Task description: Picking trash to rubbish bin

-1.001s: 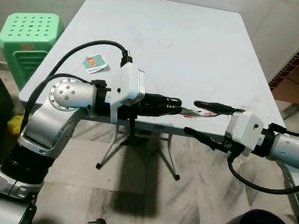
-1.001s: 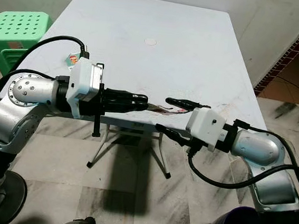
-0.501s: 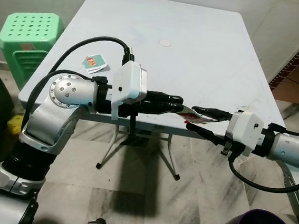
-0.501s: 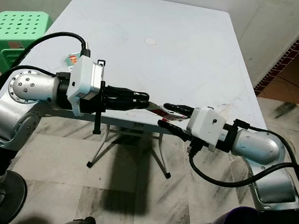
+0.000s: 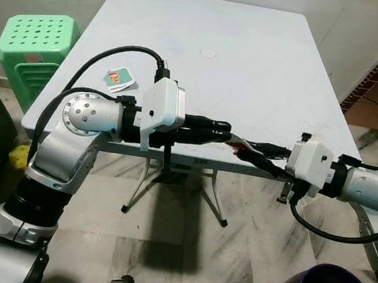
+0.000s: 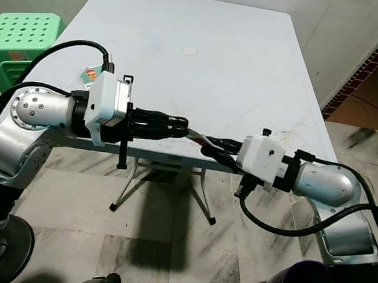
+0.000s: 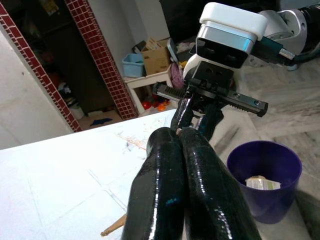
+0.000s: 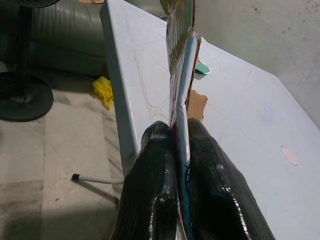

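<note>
— Inspector: Any text, brand, number or sign legible at this moment?

— Operator: None that I can read. The small card [image 5: 118, 80] on my table [image 5: 250, 67] carries a printed picture in orange and green, but its lettering is too small to make out.

— Inspector: And the wrapper [image 8: 181, 75] pinched between your fingers?

— Operator: Red and silver print on it, seen edge-on; no word resolves.

— Inspector: The purple bin [image 7: 265, 175]?

— Operator: A pale packet [image 7: 263, 183] lies inside it with dark printed marks, blurred beyond reading. My camera housings carry no markings I can read.
</note>
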Available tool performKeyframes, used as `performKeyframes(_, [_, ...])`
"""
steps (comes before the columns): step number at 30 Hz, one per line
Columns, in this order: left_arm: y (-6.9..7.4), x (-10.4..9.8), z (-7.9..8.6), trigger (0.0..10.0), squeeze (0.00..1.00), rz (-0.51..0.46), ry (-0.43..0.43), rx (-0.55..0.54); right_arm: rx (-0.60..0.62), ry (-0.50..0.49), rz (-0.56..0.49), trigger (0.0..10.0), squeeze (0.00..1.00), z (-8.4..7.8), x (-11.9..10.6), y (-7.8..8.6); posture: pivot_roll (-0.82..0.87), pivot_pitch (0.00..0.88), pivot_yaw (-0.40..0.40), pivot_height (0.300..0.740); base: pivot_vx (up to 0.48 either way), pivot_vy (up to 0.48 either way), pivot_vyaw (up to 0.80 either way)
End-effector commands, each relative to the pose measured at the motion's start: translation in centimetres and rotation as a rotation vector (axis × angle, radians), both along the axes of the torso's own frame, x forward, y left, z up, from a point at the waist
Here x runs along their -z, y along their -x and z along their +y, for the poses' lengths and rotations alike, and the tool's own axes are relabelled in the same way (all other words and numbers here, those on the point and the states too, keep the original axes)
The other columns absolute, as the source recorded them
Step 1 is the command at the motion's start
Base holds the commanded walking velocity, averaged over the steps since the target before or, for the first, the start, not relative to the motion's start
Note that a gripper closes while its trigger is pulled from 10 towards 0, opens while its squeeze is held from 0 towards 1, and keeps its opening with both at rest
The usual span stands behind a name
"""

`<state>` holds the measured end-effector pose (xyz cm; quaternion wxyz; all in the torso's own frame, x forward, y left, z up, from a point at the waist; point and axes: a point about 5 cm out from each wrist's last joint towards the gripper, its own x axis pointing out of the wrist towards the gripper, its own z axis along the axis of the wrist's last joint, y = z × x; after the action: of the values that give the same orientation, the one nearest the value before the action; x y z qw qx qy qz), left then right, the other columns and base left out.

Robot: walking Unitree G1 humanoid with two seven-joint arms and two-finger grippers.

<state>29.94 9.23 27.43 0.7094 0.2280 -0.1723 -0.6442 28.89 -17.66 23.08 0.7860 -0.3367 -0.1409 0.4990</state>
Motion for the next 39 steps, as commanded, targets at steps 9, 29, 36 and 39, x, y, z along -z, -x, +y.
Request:
performKeyframes(9, [-0.2, -0.3, -0.2, 10.0, 1.00, 0.016, -0.014, 0.019, -0.004, 0.007, -0.010, 0.0, 0.00, -0.3, -0.5, -0.1, -0.04, 0.225, -0.076, 0.740, 0.000, 0.000, 0.00])
performKeyframes(29, [-1.4, -0.7, 1.2, 10.0, 1.00, 0.001, 0.038, -0.100, 0.013, -0.013, -0.031, 0.0, 0.00, -0.5, -0.8, -0.5, -0.04, 0.184, -0.080, 0.740, 0.000, 0.000, 0.00])
performKeyframes(36, [-2.1, -0.5, 2.2, 10.0, 1.00, 0.012, 0.098, -0.190, 0.058, -0.057, -0.037, 0.0, 0.00, -0.9, -1.0, -0.7, -0.03, 0.174, -0.080, 0.740, 0.000, 0.000, 0.00])
performKeyframes(39, [-2.2, -0.4, 2.4, 10.0, 1.00, 0.017, 0.119, -0.220, 0.085, -0.086, -0.041, 0.0, 0.00, -1.0, -1.2, -0.9, -0.03, 0.169, -0.080, 0.740, 0.000, 0.000, 0.00])
